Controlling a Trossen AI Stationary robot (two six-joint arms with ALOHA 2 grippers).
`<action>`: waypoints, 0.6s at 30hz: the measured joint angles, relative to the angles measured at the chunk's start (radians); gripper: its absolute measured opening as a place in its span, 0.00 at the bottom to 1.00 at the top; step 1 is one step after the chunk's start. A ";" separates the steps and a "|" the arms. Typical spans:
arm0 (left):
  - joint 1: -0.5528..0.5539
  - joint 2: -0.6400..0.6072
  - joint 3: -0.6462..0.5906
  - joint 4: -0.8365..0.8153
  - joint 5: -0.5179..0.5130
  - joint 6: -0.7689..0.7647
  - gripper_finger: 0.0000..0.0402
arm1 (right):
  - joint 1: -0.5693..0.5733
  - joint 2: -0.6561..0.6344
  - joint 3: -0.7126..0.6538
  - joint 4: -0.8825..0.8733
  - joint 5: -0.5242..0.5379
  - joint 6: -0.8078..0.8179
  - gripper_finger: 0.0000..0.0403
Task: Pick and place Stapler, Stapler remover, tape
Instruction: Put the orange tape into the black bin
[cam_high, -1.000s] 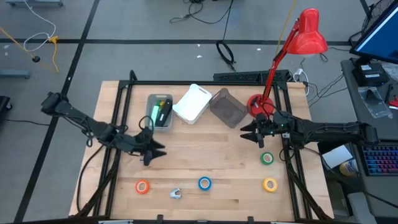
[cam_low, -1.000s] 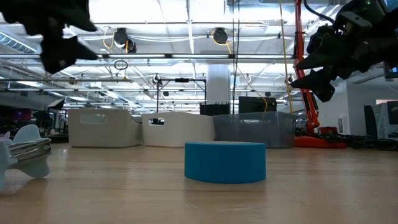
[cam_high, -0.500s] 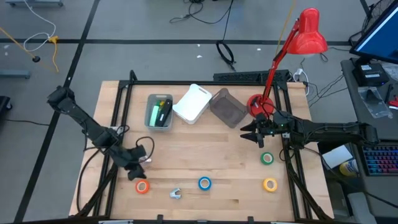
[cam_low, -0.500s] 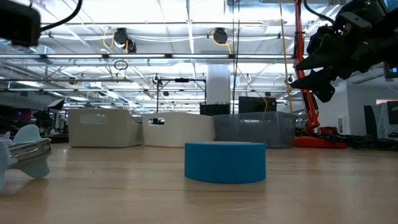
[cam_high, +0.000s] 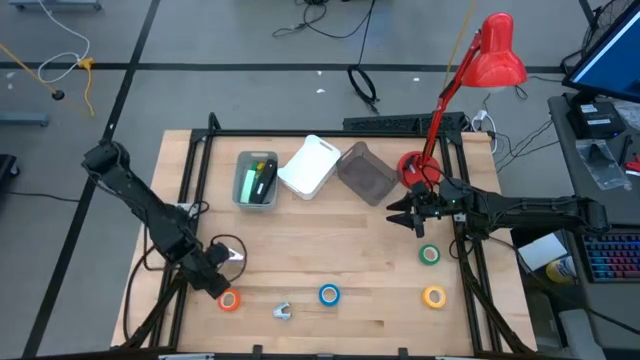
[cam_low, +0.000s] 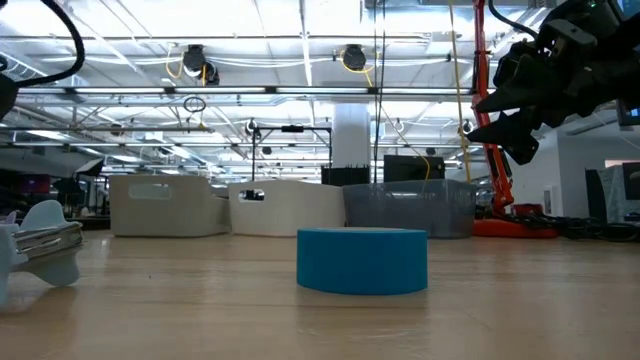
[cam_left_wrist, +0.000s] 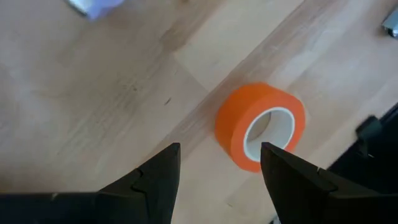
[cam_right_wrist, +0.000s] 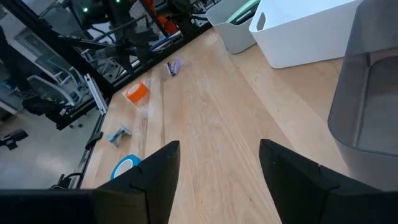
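The orange tape lies flat near the table's near left corner. In the left wrist view the orange tape sits just ahead of my left gripper, which is open and touches nothing. My left gripper hovers right beside the roll. The blue tape, green tape and yellow tape lie flat on the wood. The staple remover rests between the orange and blue rolls. A dark and green stapler lies in the grey-green bin. My right gripper waits open above the table's right side.
Three bins stand in a row at the far side: a grey-green bin, a white bin and a dark grey bin. A red desk lamp rises from the far right corner. Bare wood lies in the table's middle.
My left gripper has swung from the table's left middle toward the near edge and down, ending beside the orange tape and leaving the low view. The right arm and all the objects have kept still.
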 joint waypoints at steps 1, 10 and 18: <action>-0.003 0.022 0.012 0.000 -0.009 0.001 0.56 | 0.000 0.000 0.000 0.000 0.000 0.000 0.53; -0.021 0.168 0.052 0.021 -0.031 -0.020 0.56 | 0.000 0.000 0.000 0.000 0.001 0.025 0.53; -0.021 0.238 0.053 0.050 -0.030 -0.026 0.56 | 0.000 0.000 0.000 0.000 0.001 0.026 0.53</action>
